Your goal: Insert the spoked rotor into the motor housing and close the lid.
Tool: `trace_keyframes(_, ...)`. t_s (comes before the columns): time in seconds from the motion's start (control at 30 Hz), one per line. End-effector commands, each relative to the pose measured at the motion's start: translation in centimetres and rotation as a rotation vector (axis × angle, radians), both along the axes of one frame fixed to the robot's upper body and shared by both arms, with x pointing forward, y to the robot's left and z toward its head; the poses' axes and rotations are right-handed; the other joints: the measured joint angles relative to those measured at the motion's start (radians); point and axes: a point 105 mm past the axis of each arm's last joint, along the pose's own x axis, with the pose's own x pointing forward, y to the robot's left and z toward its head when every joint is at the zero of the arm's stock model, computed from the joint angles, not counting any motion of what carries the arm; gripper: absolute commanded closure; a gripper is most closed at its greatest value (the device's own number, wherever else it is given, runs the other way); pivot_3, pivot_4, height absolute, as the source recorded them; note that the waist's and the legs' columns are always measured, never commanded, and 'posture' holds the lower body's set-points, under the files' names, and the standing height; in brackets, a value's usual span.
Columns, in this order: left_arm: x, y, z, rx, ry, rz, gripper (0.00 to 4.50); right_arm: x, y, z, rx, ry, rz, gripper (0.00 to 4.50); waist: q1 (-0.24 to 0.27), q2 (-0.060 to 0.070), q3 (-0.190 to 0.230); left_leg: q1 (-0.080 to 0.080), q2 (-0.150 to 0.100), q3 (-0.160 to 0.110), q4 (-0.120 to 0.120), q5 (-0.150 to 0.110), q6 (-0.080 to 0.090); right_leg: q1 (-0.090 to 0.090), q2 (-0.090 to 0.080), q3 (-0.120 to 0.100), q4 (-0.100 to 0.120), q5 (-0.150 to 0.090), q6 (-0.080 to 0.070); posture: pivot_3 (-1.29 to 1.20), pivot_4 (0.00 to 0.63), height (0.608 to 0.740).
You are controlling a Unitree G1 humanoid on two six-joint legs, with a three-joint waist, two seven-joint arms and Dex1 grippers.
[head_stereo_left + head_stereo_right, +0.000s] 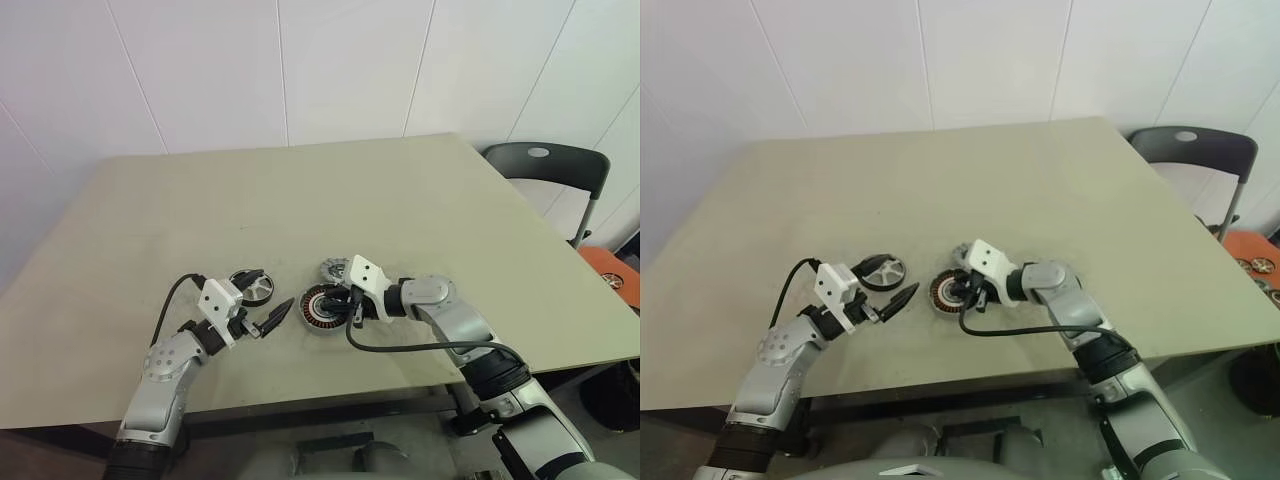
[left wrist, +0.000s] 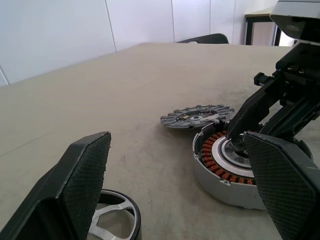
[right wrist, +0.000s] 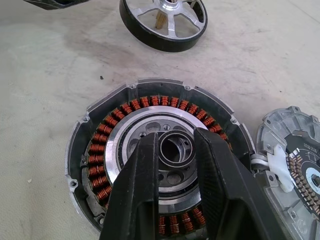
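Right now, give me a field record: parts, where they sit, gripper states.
motor housing: on table, windings exposed, no lid on
spoked rotor: flat on table, left of housing, not inserted
lid: on table, just behind housing, apart from it
left gripper: open, empty, near spoked rotor
right gripper: fingers narrow, over housing's centre hub; grip unclear

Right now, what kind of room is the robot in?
Probably a plain workroom or test lab, not a home: bare white panelled walls, one big beige table holding only motor parts such as a copper-wound motor housing, and a folding chair pushed aside.
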Motion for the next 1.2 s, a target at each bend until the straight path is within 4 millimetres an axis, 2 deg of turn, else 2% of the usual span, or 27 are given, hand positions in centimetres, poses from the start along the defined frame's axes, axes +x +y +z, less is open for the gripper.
trace_keyframes(0.03, -0.1, -0.1, 1.3, -0.004, -0.050, -0.010, 0.00, 0.2, 0.5, 0.8, 0.004, -0.027, 0.016, 3.83, 0.000, 0.000, 0.000, 0.000, 0.000, 0.000, 0.000, 0.000, 0.000, 0.000, 0.000, 0.000, 0.000, 0.000, 0.000, 0.00, 0.000, 0.740)
trace_keyframes(1.2, 0.0, 0.0, 0.9, 0.003, -0.038, -0.007, 0.00, -0.9, 1.3, 0.6, 0.041, 0.038, 0.059, 3.83, -0.001, 0.000, 0.000, 0.000, 0.000, 0.000, -0.001, 0.000, 0.000, 0.000, 0.000, 0.000, 0.000, 0.000, 0.000, 0.00, 0.000, 0.740)
